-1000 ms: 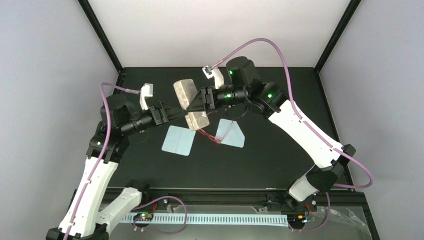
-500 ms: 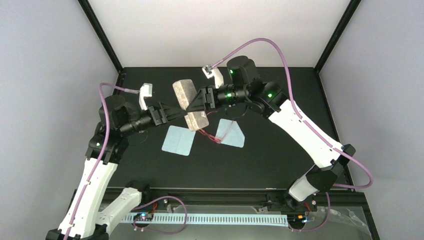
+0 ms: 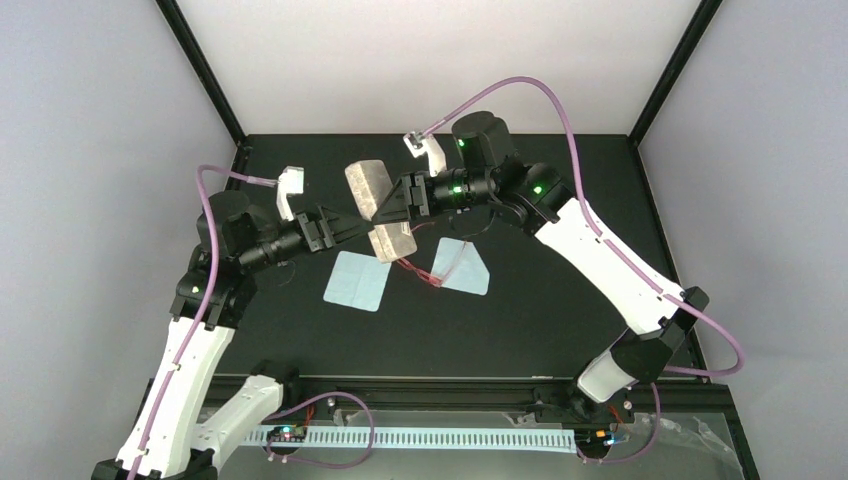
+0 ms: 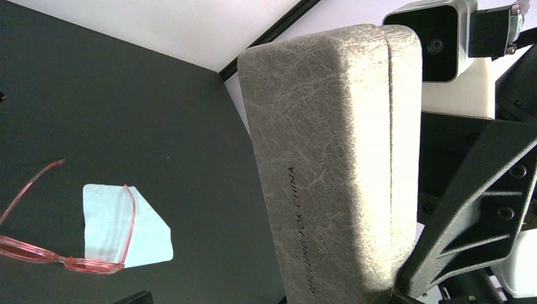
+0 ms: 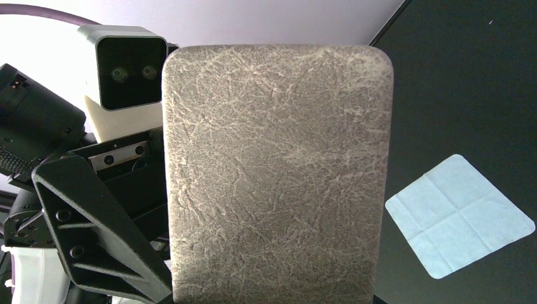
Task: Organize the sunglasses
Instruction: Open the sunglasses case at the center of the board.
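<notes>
Top external view: a grey glasses case (image 3: 367,187) hangs between both grippers, above two pale blue cloths (image 3: 357,281) on the tabletop (image 3: 560,300); the sunglasses (image 3: 420,271) lie below the right gripper (image 3: 395,212), between the cloths; that gripper clamps the case; the left gripper (image 3: 352,224) gapes wide beside it; both arms reach inward, forearms level.

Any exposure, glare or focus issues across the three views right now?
Top external: even light, sharp, no glare. Left wrist: the glasses case is lit unevenly, brighter down its right side; the back wall is blown out; the sunglasses are sharp. Right wrist: case grain crisp, top left corner washed white, cloth cleanly exposed.
</notes>
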Robot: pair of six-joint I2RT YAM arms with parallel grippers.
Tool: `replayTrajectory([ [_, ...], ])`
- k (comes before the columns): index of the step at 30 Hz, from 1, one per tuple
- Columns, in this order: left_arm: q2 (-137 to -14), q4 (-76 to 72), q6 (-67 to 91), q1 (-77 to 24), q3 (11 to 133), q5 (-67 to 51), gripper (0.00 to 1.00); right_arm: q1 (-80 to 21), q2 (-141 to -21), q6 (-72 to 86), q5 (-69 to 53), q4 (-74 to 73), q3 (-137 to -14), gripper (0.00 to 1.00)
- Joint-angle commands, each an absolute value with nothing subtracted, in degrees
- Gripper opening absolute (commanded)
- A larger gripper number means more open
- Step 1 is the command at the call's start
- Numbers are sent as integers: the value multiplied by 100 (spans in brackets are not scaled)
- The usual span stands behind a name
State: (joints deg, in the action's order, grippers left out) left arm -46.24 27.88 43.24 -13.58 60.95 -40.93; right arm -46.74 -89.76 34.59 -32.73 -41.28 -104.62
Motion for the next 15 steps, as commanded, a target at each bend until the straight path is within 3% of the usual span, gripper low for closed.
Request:
replayTrajectory([
  [1,-4741,3057,4018,-1397,6170,-3877,97,-4739,-9029,3595,-3588,-3724,-10629,26],
  [15,-4923,3532,3832,-1397,5950,-3379,92,-4741,-8925,3530,-3509,-3843,-10608,20],
])
